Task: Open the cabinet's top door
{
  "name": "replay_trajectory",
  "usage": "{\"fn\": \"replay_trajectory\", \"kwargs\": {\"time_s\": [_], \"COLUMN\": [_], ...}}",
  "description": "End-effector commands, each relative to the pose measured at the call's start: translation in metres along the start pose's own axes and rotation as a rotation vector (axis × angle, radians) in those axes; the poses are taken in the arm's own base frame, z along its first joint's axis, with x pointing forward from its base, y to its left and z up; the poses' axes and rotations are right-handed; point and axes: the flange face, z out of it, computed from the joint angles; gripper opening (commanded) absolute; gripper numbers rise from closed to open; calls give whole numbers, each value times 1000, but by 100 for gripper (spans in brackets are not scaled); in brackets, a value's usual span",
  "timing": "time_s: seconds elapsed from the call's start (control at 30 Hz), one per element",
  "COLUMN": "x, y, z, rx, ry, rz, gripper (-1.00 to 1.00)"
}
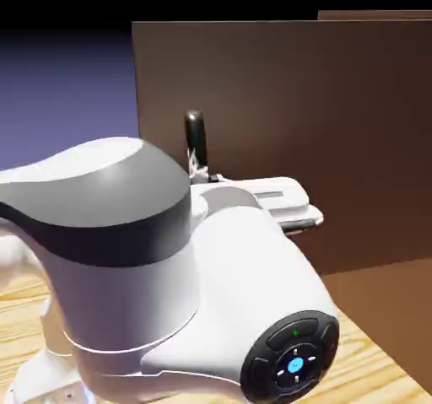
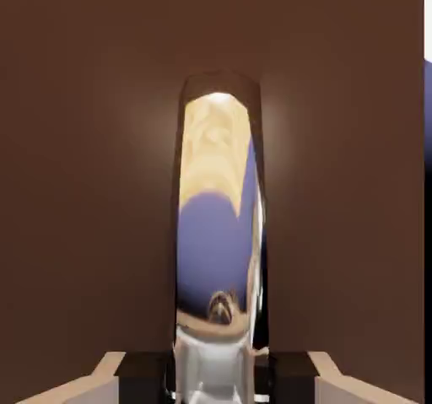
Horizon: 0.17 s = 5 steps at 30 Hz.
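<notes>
- The white robot arm (image 1: 169, 293) fills the lower left of the exterior view, standing on a wooden counter (image 1: 371, 364).
- Its pincer (image 2: 216, 368) is closed on the shiny curved handle (image 2: 218, 225), which rises straight ahead between the two fingers (image 2: 135, 373).
- The top door (image 1: 295, 124), a flat brown panel, lies directly behind the handle, filling the hand view.
- Beyond the arm, the cabinet (image 1: 375, 14) is a dark brown box.
</notes>
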Motion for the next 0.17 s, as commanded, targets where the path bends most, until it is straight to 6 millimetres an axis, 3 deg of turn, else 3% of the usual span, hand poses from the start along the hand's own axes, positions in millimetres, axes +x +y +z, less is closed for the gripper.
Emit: {"fn": "replay_trajectory", "kwargs": {"time_s": [0.0,0.13], "x": [-1,-8], "y": [-1,-7], "z": [-7,-33], "rx": [-11,-48], "ry": [11,47], "rz": [0,0], "gripper": [-100,-100]}}
